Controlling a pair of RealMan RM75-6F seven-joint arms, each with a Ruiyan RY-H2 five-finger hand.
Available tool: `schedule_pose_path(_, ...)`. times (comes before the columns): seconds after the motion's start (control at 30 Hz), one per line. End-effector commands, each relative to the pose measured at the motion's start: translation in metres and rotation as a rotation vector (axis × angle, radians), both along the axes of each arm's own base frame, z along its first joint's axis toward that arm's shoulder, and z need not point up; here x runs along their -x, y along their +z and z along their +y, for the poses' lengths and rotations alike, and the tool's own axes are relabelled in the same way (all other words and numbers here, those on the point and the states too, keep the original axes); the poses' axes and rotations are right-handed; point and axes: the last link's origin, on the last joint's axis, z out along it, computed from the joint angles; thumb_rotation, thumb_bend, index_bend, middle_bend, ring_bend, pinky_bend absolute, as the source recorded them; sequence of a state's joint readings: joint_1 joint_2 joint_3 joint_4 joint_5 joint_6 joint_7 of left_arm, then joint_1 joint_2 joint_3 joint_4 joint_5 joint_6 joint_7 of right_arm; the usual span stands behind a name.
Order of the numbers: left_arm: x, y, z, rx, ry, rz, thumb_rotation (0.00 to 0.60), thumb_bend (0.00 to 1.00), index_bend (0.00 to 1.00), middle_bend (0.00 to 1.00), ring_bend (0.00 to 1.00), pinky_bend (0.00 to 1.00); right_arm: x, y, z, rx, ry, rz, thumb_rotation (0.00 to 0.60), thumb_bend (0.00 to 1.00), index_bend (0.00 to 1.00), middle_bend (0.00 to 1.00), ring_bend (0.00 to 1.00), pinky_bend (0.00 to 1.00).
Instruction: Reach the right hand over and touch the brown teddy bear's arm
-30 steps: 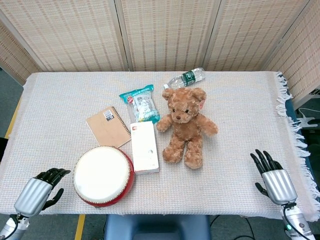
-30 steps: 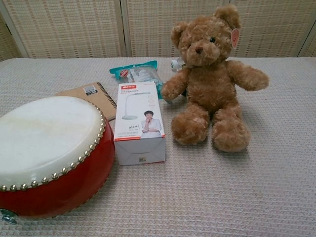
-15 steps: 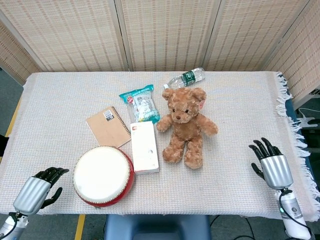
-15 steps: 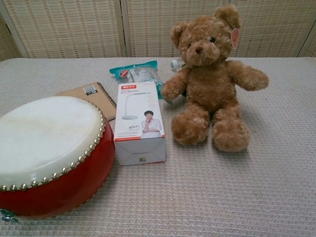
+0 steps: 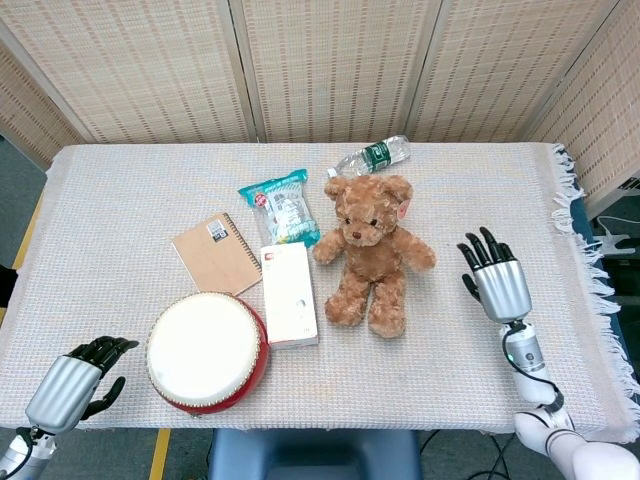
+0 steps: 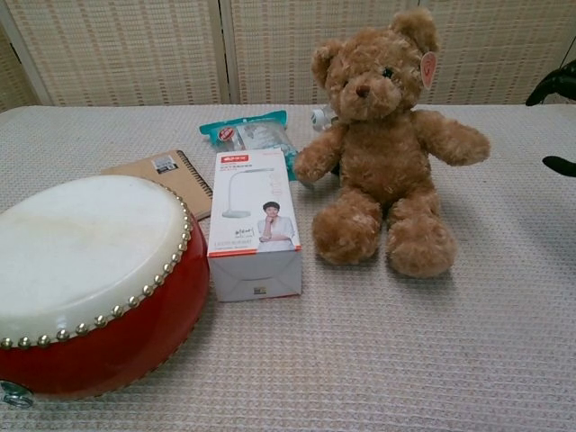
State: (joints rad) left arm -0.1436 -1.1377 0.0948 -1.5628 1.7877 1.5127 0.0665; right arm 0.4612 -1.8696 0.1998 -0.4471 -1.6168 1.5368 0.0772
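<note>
- task status: not done. the right hand (image 5: 497,282) hovers over the table (image 5: 480,180) toward its right edge, near the brown teddy bear (image 5: 370,255) but apart from it; no contact with the bear's arm (image 5: 420,251).
- remaining, in my judgement: carry the hand leftward and down until a fingertip meets that arm.
- right hand: fingers spread, holding nothing, touching nothing visible.
- left hand (image 5: 75,385): at the front left corner, fingers half open, nothing in it.
- teddy bear: sits near the table's middle, just beside a white box (image 5: 288,293).
</note>
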Motion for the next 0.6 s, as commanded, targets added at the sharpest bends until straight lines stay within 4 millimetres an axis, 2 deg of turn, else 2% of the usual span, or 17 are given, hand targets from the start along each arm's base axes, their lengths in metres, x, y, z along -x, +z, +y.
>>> schedule_pose_path(0.03, 0.001, 0.001, 0.0, -0.001, -0.001, 0.003, 0.6, 0.43, 0.23, 0.27, 0.24, 0.47, -0.007, -0.012, -0.005, -0.026, 0.01, 0.002, 0.6, 0.11, 0.32, 0.24, 0.15, 0.43)
schedule_pose_path(0.4, 0.0, 0.002, -0.001, 0.002, -0.001, -0.011, 0.6, 0.43, 0.23, 0.27, 0.24, 0.47, -0.032, -0.04, -0.022, -0.038, 0.016, 0.029, 0.6, 0.11, 0.34, 0.24, 0.16, 0.45)
schedule_pose_path(0.47, 0.0, 0.002, -0.001, 0.005, -0.002, -0.01, 0.6, 0.43, 0.23, 0.27, 0.24, 0.47, -0.036, -0.043, -0.025, -0.034, 0.019, 0.036, 0.6, 0.11, 0.35, 0.24, 0.16, 0.47)
schedule_pose_path(0.6, -0.001, 0.0, -0.002, 0.022, -0.002, -0.009, 0.6, 0.43, 0.23, 0.27, 0.24, 0.47, -0.042, -0.047, -0.028, -0.02, 0.022, 0.037, 0.6, 0.11, 0.36, 0.24, 0.18, 0.59)
